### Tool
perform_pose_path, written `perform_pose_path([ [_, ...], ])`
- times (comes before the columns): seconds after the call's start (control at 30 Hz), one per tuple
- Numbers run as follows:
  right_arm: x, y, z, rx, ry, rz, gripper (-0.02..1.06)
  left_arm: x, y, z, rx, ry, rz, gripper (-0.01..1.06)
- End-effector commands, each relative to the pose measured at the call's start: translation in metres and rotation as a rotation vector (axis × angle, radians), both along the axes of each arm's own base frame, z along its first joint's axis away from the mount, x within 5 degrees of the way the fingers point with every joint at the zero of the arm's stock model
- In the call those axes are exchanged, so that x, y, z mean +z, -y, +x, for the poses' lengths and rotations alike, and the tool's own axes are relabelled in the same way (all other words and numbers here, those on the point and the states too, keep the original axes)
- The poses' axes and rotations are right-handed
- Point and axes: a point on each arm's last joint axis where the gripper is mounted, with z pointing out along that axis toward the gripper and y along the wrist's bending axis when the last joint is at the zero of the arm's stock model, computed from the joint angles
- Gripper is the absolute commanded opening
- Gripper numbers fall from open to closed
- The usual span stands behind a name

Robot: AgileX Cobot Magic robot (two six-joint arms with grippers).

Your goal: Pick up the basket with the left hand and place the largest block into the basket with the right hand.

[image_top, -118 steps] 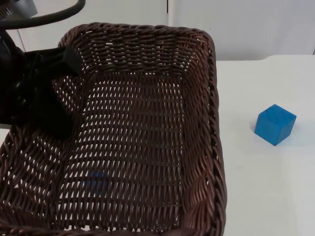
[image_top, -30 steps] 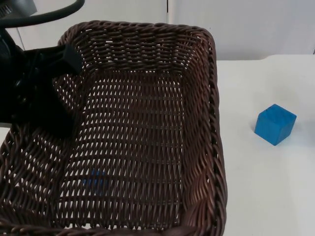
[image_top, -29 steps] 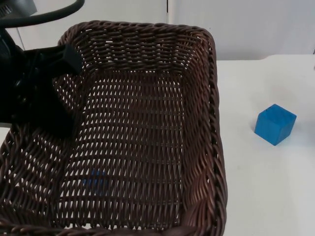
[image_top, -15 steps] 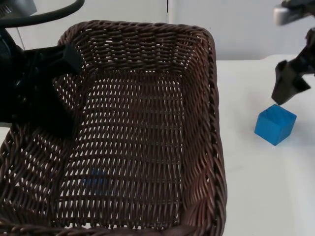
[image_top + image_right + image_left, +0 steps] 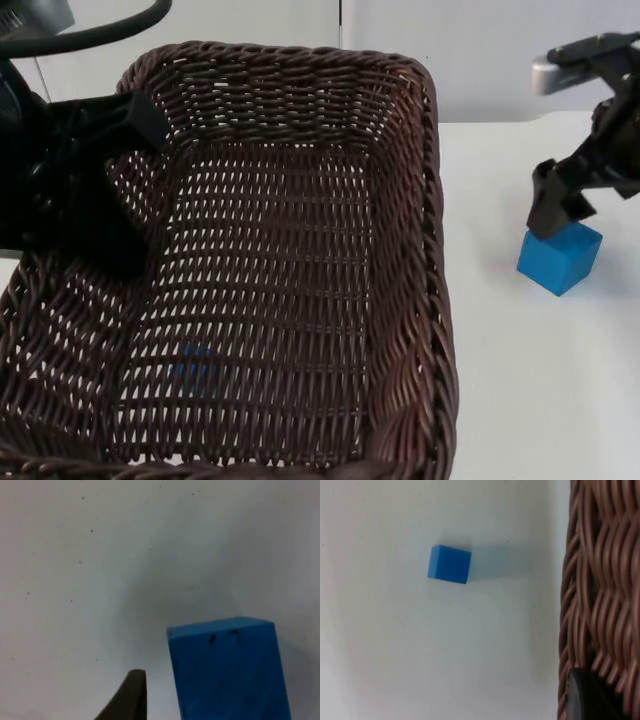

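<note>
above the large blue block point(image 5: 560, 258) the right gripper point(image 5: 556, 205) hangs spread; left gripper point(image 5: 95, 180) clenches the basket point(image 5: 300, 100).

Rough woven wicker basket point(image 5: 300, 270), smooth table point(image 5: 540, 380)

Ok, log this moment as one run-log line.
left gripper: holding basket up | right gripper: at big blue block on table, not gripped | small block: on table
</note>
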Motion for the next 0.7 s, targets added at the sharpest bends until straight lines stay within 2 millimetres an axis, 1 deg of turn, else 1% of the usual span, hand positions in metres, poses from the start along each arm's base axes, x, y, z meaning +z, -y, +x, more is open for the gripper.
perform_pose_path([
  [0.0, -0.005, -0.004, 0.003, 0.001, 0.012, 0.013, 1.05, 0.004, 0.0, 0.001, 0.017, 0.026, -0.019, 0.0],
  [0.07, -0.015, -0.004, 0.005, -0.004, 0.001, 0.014, 1.05, 0.004, 0.0, 0.001, 0.017, 0.026, -0.019, 0.0],
  [0.1, -0.015, -0.004, 0.005, -0.004, 0.001, 0.014, 1.05, 0.004, 0.0, 0.001, 0.017, 0.026, -0.019, 0.0],
  [0.2, -0.03, -0.007, 0.006, -0.02, -0.019, 0.028, 1.05, 0.004, 0.0, 0.001, 0.018, 0.028, -0.019, 0.0],
  [0.23, -0.03, -0.007, 0.006, -0.02, -0.019, 0.028, 1.05, 0.004, 0.0, 0.001, 0.018, 0.028, -0.019, 0.0],
  [0.37, -0.049, -0.007, 0.008, -0.023, -0.04, 0.02, 1.05, 0.004, 0.0, 0.001, 0.019, 0.029, -0.019, 0.0],
  [0.53, -0.057, -0.007, 0.008, -0.024, -0.058, 0.015, 1.05, 0.004, 0.0, 0.001, 0.019, 0.029, -0.019, 0.0],
  [0.67, -0.057, -0.007, 0.008, -0.024, -0.055, 0.015, 1.05, 0.004, 0.0, 0.001, 0.019, 0.029, -0.019, 0.0],
])
